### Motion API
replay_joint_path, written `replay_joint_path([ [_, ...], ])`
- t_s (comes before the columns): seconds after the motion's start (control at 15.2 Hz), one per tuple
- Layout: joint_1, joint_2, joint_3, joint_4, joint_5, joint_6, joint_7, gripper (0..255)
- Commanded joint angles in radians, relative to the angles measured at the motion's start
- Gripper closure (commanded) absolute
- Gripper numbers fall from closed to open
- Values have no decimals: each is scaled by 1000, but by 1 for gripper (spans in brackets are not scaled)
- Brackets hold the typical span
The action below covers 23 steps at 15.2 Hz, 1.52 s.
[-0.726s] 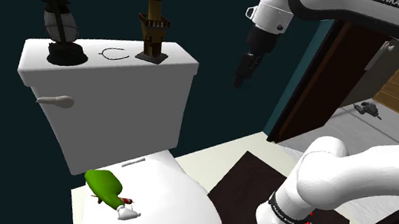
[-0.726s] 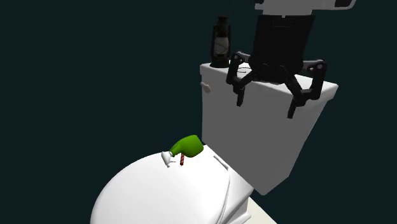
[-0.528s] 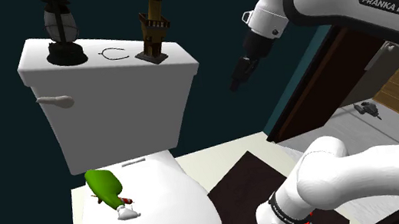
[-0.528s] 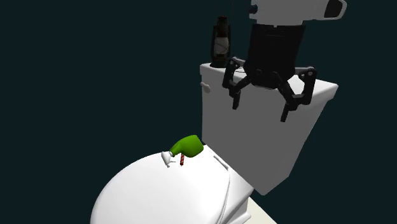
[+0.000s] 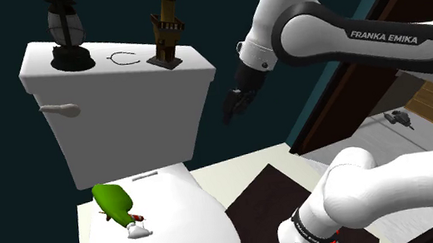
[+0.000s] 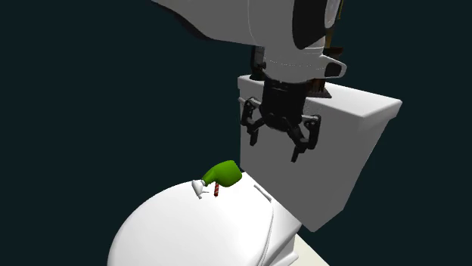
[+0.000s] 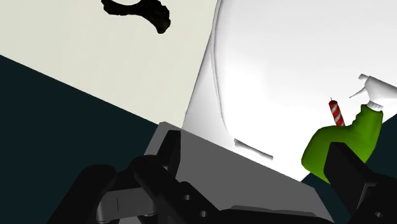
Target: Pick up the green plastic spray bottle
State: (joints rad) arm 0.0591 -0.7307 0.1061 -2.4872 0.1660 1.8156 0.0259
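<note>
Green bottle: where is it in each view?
Shoulder view: bottle lower left, lying on the toilet lid.
Second exterior view: bottle at centre, on the lid.
Wrist view: bottle just beyond a finger, on the lid.
Shared landmark: the lid.

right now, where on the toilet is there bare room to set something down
The toilet lid is bare forward of the green spray bottle, which lies at its tank end. The tank top is crowded: lantern, wire loop and brown stand leave just its end past the stand free.
</note>
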Motion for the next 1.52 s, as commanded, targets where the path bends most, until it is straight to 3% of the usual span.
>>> replay_joint_path([
  [0.0,13,33,30,-32,34,66,34,0],
  [0.86,89,390,208,-56,208,468,213,0],
  [1.45,129,737,304,67,226,722,347,0],
])
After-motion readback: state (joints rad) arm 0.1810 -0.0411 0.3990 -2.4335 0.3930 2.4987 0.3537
